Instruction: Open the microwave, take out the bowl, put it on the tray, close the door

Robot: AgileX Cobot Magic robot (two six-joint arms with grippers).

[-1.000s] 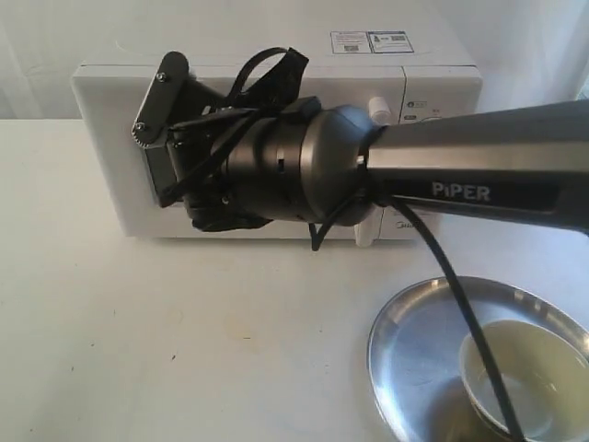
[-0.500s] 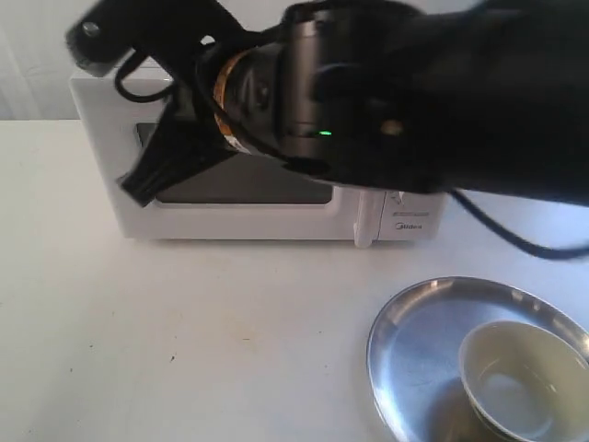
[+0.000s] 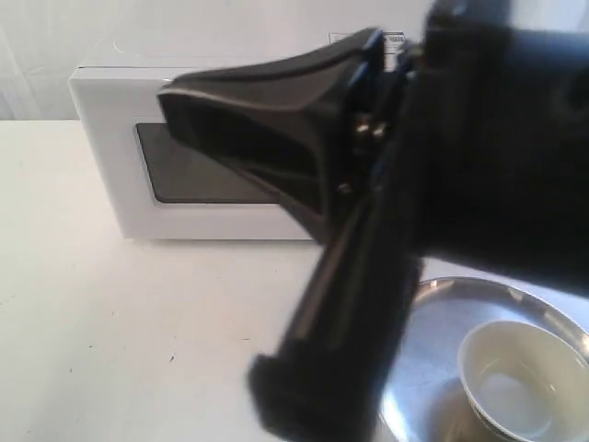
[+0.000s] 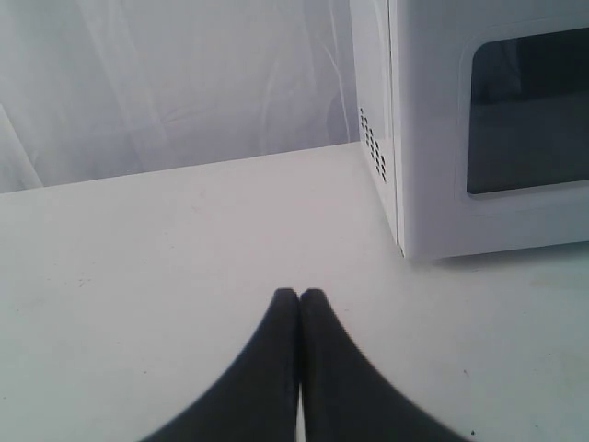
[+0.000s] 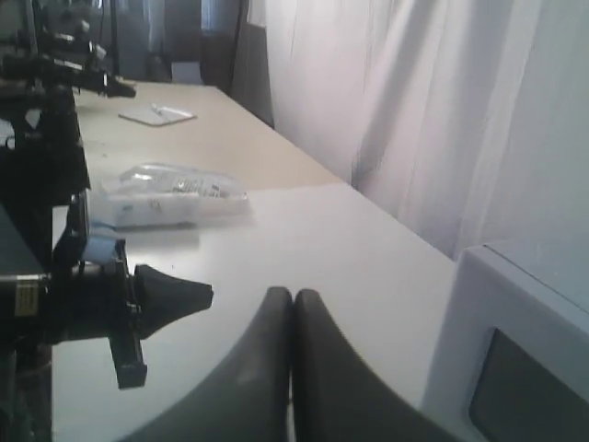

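From the outside camera, my right arm (image 3: 479, 147) is a big black blur, very close up. A second ago it was stretched across the front of the microwave (image 3: 221, 60). Now it has swung up and away. The door (image 3: 115, 157) looks shut, though my arm hides the handle side. The bowl (image 3: 520, 382) sits in the tray (image 3: 460, 293), low on the right and near the microwave, same as before. So I think the job is just about done and I am only backing off. The surface (image 3: 92, 322) is white and plain.

My left wrist camera shows my left jaws pressed tight together with nothing in them. They hang over the white surface, apart from the side of the microwave. There I see little air holes (image 4: 373, 147) and the dark window (image 4: 529, 120). A white curtain (image 4: 166, 83) hangs behind.

My right wrist camera shows my right jaws closed too, and empty. A corner of the microwave is close by. The surface runs far back, with a clear plastic thing (image 5: 175, 191) lying on it. The white curtain hangs along one side.
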